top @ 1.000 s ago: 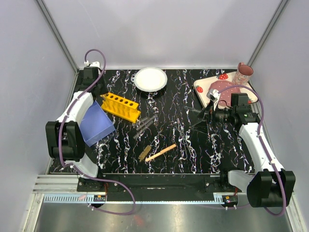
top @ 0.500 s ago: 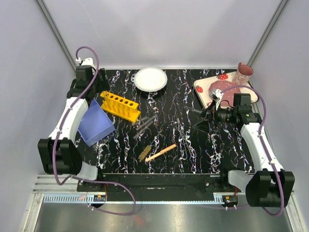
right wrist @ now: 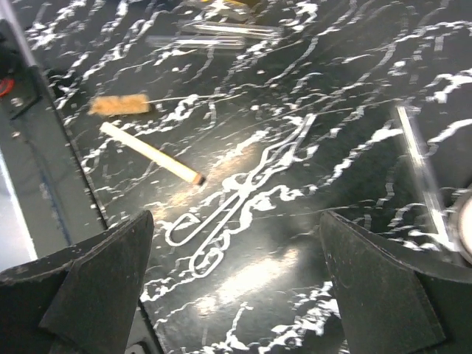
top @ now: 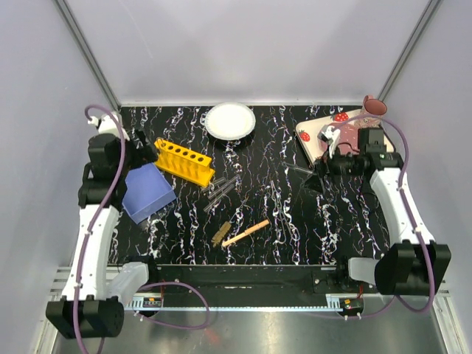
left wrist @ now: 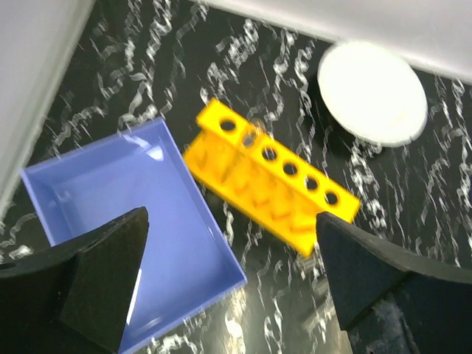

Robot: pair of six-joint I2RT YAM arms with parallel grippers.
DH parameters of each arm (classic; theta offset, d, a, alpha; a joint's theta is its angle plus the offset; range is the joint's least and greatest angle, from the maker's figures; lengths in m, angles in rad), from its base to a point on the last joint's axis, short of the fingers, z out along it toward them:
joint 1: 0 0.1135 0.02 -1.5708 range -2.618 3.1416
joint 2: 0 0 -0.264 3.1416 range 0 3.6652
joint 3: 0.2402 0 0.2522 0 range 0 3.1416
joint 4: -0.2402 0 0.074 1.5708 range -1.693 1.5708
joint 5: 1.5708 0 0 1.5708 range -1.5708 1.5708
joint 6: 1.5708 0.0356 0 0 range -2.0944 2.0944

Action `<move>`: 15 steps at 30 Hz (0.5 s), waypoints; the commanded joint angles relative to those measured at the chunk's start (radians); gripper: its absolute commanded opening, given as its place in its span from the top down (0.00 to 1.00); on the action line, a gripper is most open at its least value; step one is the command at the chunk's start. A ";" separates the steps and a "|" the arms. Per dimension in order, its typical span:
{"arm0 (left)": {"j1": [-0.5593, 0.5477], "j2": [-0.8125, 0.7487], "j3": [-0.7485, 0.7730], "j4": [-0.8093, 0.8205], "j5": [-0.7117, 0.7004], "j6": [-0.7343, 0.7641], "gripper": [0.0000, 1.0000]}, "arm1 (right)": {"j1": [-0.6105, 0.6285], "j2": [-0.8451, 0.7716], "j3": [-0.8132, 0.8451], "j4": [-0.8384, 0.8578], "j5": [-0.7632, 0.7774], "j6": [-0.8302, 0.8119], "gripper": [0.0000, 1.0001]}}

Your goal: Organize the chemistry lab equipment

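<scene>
The yellow rack (top: 184, 163) (left wrist: 273, 181) with round holes stands at the back left. Two clear tubes (top: 221, 189) (right wrist: 221, 33) lie mid-table, and another tube (right wrist: 417, 158) lies further right. A brown brush (top: 220, 234) (right wrist: 118, 105) and a pale wooden stick (top: 245, 233) (right wrist: 151, 153) lie nearer the front. A thin wire tool (right wrist: 236, 203) with loop handles lies flat under my right gripper (top: 308, 177) (right wrist: 236, 295), which hovers open and empty. My left gripper (top: 144, 147) (left wrist: 232, 295) is open above the gap between the rack and a blue tray (top: 147, 193) (left wrist: 110, 192), holding nothing.
A round white plate (top: 230, 121) (left wrist: 372, 92) sits at the back centre. A strawberry-printed tray (top: 310, 136) with a pink cup (top: 372, 108) is at the back right, behind my right arm. White walls enclose three sides.
My left gripper has opened wide and let go of a tube in the yellow rack, and the left arm has drawn back to the left. The right arm has shifted slightly back.
</scene>
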 commanded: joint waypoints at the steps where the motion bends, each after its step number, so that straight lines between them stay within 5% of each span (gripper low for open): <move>1: 0.009 -0.112 -0.133 -0.028 0.214 -0.058 0.01 | -0.004 0.117 0.194 -0.141 0.209 -0.083 0.00; 9: 0.009 -0.217 -0.293 -0.034 0.524 -0.153 0.01 | 0.063 0.390 0.395 -0.197 0.475 -0.050 0.02; 15: 0.009 -0.250 -0.367 -0.042 0.575 -0.135 0.01 | 0.176 0.588 0.477 -0.177 0.661 -0.059 0.09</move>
